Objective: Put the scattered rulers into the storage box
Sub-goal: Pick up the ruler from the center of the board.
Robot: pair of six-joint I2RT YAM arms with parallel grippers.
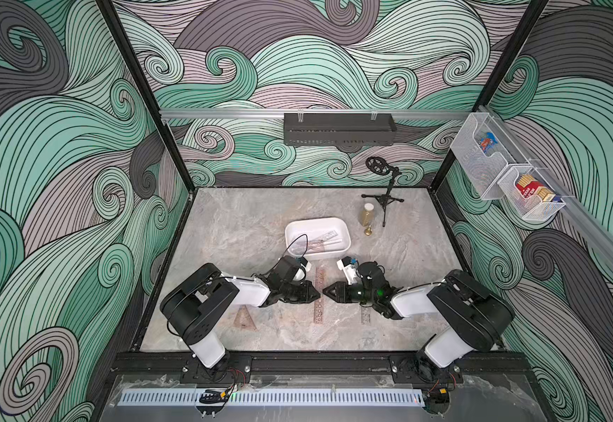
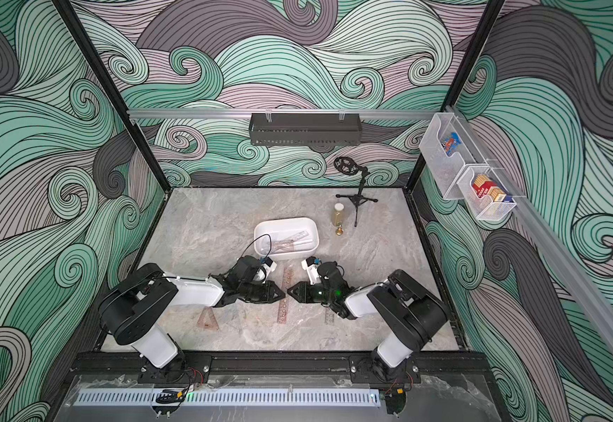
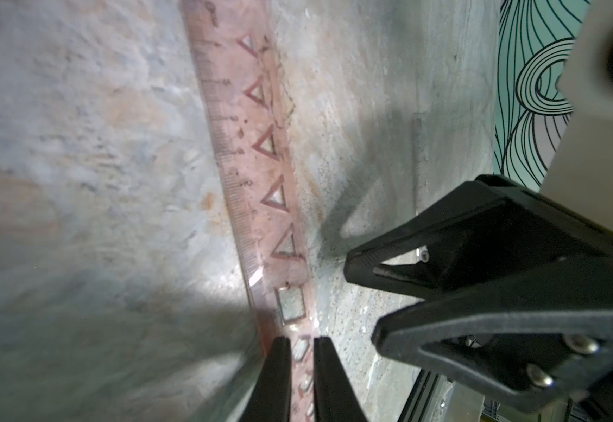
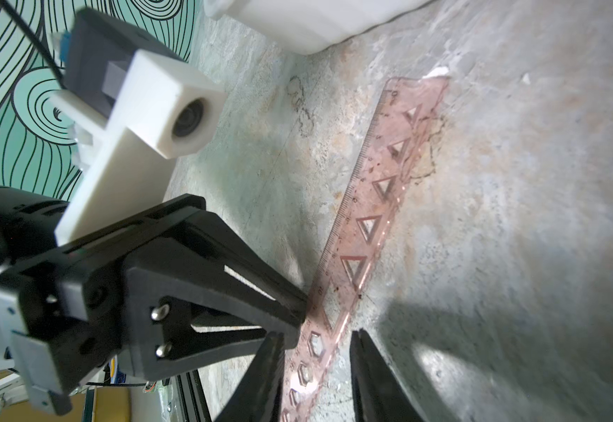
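My left hand [image 3: 301,340], barely parted, and right hand [image 4: 318,333], wider apart, met over the reddish ruler [image 4: 371,219] at six o'clock from the box [image 1: 334,252].

We log this as a robot lab cell: left arm [image 1: 202,303] and right arm [image 1: 469,310] bolted to a black rail [image 1: 316,361] at the desk [image 1: 246,226] edge, swirl-print walls [image 1: 41,146], a tray [image 1: 338,128] and mesh baskets [image 1: 480,160] hung up.

Ruler [image 1: 319,312] before box [image 1: 290,230]; rulers [image 1: 321,239] apparently inside.
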